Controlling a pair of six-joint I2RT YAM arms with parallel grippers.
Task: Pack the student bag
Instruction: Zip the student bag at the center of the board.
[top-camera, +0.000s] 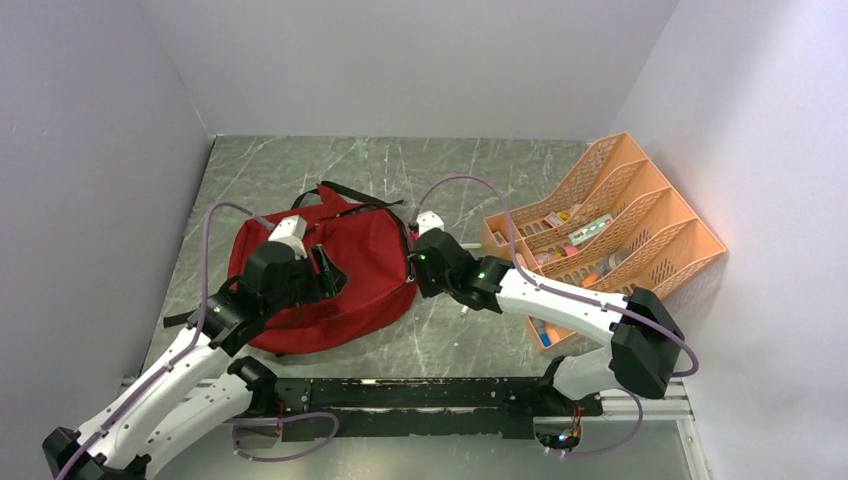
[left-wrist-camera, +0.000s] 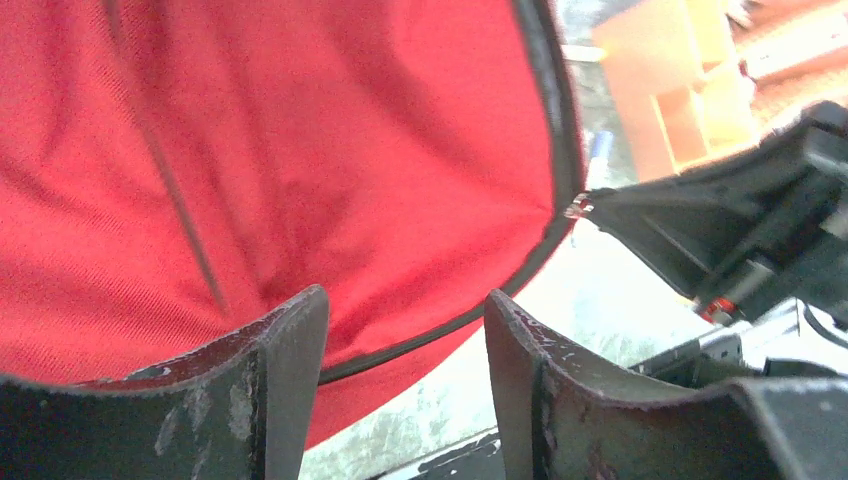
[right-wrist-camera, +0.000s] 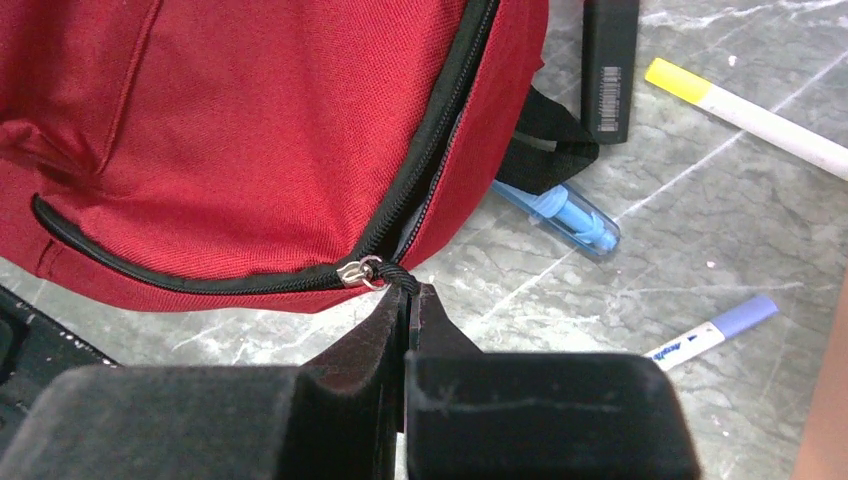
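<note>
The student bag (top-camera: 350, 270) is a dark red backpack lying flat at the centre left of the table. In the right wrist view its black zipper (right-wrist-camera: 440, 130) runs down the bag (right-wrist-camera: 250, 130) to a silver slider (right-wrist-camera: 358, 272). My right gripper (right-wrist-camera: 410, 292) is shut on the black cord pull (right-wrist-camera: 395, 272) tied to that slider, at the bag's right edge (top-camera: 415, 268). My left gripper (top-camera: 322, 272) hovers over the bag's middle. Its jaws (left-wrist-camera: 405, 300) stand open with nothing between them, above the red fabric (left-wrist-camera: 300, 150) and its black trim.
An orange desk organiser (top-camera: 640, 230) holding stationery stands at the right. On the table by the bag lie a blue pen (right-wrist-camera: 565, 215), a black marker (right-wrist-camera: 610, 65), a yellow-capped white marker (right-wrist-camera: 760, 118) and a blue-capped marker (right-wrist-camera: 715, 330). A black rail (top-camera: 430, 395) runs along the near edge.
</note>
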